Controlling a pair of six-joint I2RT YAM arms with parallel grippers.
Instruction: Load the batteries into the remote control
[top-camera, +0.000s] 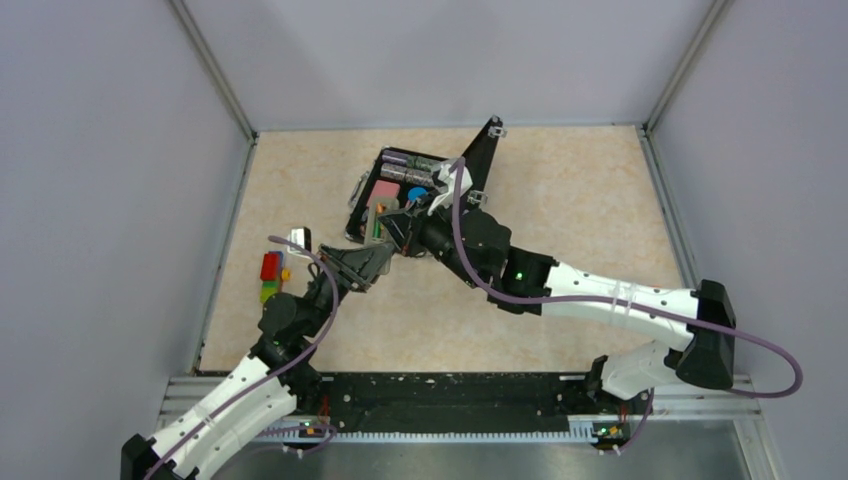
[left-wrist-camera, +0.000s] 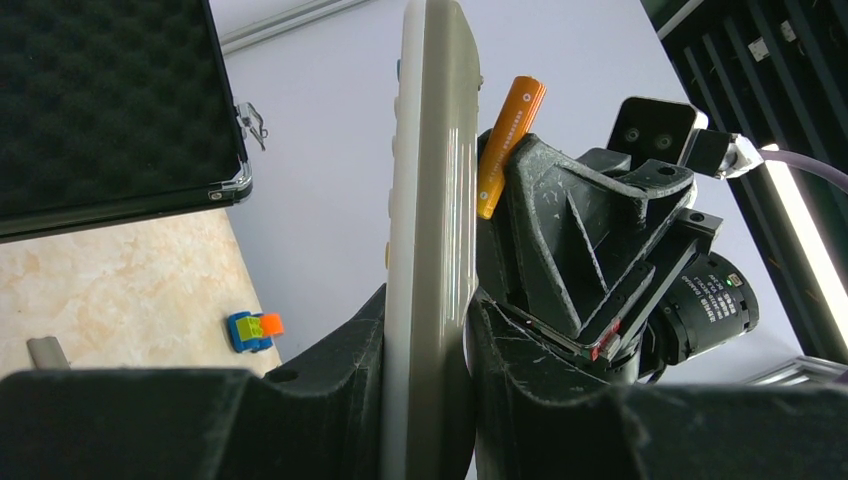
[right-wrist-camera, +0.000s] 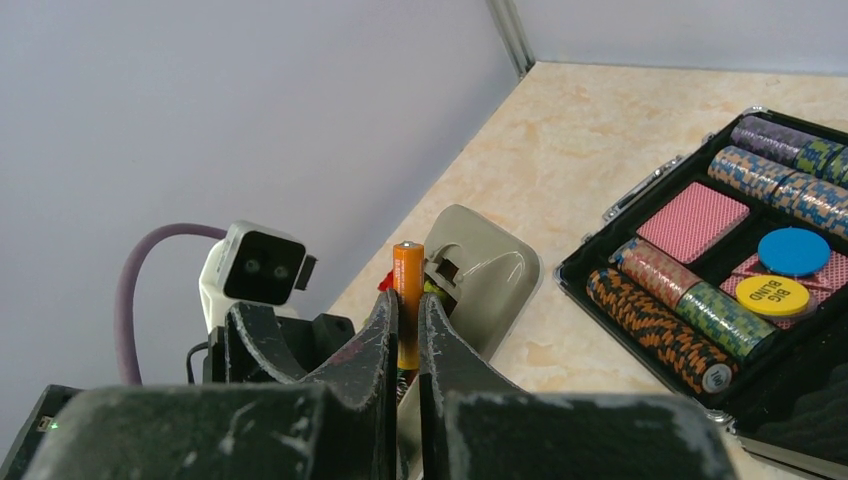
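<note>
I have the orange battery (right-wrist-camera: 407, 275) pinched upright in the right tool (right-wrist-camera: 410, 320), jaws together on its lower half. Its top stands just beside the open bay at the end of the remote (right-wrist-camera: 480, 270). The left tool (left-wrist-camera: 425, 325) is clamped across the remote, holding it up off the worktop (top-camera: 560, 200).

To seat the battery well, I should tilt it parallel to the bay and press one end against the spring first. Then I roll the other end down while the left grip holds firm. What may be the green battery (right-wrist-camera: 433, 290) shows in the bay, though I cannot be sure.

From above, the left arm reaches toward 1 o'clock and the right toward 10 o'clock. They meet at 6 o'clock of the black case (top-camera: 482, 160).
</note>
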